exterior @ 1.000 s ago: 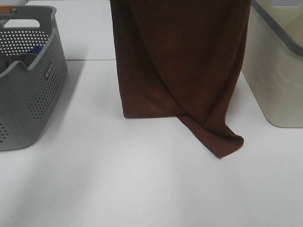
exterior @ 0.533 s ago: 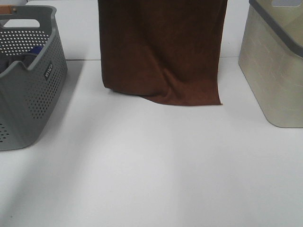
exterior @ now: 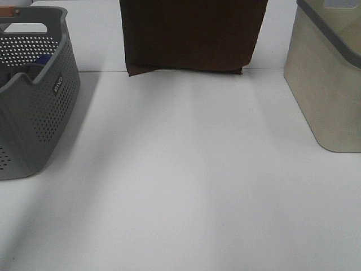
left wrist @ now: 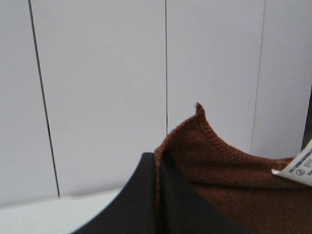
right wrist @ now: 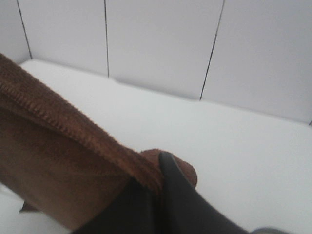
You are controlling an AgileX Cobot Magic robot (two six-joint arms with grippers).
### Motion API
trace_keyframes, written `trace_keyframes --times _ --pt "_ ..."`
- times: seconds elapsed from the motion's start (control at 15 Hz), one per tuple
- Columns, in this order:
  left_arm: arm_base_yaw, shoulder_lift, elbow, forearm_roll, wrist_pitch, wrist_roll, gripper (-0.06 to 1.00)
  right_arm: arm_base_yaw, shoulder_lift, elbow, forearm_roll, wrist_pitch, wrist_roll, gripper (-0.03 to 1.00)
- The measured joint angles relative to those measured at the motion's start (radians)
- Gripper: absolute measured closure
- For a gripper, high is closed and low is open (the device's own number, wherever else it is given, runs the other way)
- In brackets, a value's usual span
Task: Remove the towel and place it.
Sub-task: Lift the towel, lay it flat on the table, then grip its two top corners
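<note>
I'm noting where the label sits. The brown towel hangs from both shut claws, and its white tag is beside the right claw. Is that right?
Not quite. The towel does hang from both shut claws, the left claw and the right claw. But the white tag sits beside the left claw, as the left wrist view shows. The right wrist view shows no tag.

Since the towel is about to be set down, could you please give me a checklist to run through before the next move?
1. Left claw shut on a corner of the towel: ok.
2. Right claw shut on the towel's hem: ok.
3. Towel's lower edge off the table: ok, it appears to hang above it.
4. Towel apart from the grey basket and the beige bin: ok.
5. Towel hanging flat, without folds: cannot tell, its upper part is out of view.
</note>
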Motion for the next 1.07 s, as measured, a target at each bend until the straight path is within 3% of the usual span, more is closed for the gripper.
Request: trace_keyframes --times 0.33,0.53,0.67,0.87,1.07 --pt "0.007 0.047 0.0 -0.155 0.64 0.0 0.94 -0.003 0.079 0.0 -0.002 0.409 0.015 0.97" --pt "0.007 0.051 0.0 -0.175 0.835 0.0 0.94 -0.003 0.096 0.022 0.014 0.554 0.021 0.97" --pt "0.007 0.051 0.0 -0.184 0.907 0.0 0.94 -0.003 0.096 0.072 0.019 0.612 0.03 0.97" --pt "0.001 0.051 0.001 -0.217 0.912 0.0 0.94 -0.003 0.096 0.142 0.016 0.62 0.061 0.97" --pt "-0.048 0.001 0.147 -0.219 0.911 0.013 0.94 -0.004 0.045 0.319 0.015 0.619 0.095 0.97"
